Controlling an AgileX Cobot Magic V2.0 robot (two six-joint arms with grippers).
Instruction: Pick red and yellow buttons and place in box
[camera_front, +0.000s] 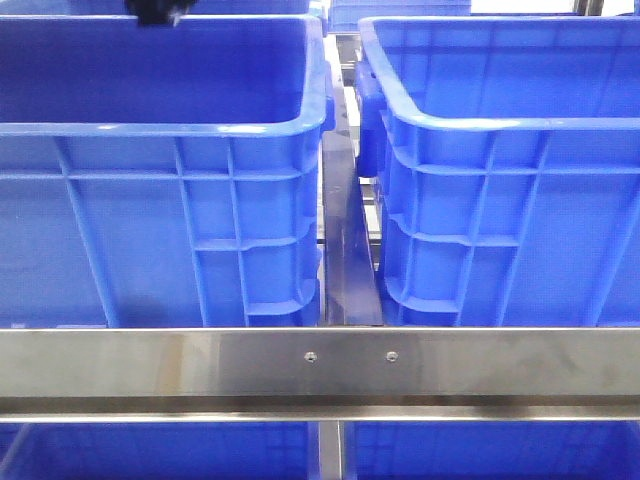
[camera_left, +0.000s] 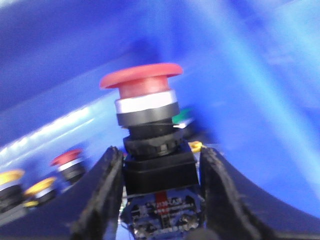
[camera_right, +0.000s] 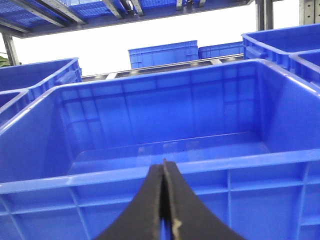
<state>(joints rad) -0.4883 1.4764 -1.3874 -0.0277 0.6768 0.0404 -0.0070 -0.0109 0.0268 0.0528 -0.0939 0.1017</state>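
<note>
Red button (camera_left: 142, 90) sits clamped by its black base in our left gripper (camera_left: 161, 172), inside a blue crate (camera_left: 260, 65) above more buttons (camera_left: 67, 162). We should lift straight, squeezing steadily. Right gripper (camera_right: 164, 200) is closed, empty, before the box (camera_right: 165, 170).

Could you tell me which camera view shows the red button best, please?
The left wrist view: the red button fills the middle, gripped between the left fingers, its mushroom cap sharp enough to read. The front view shows only crate walls, and the right wrist view only crates, none of it.
</note>
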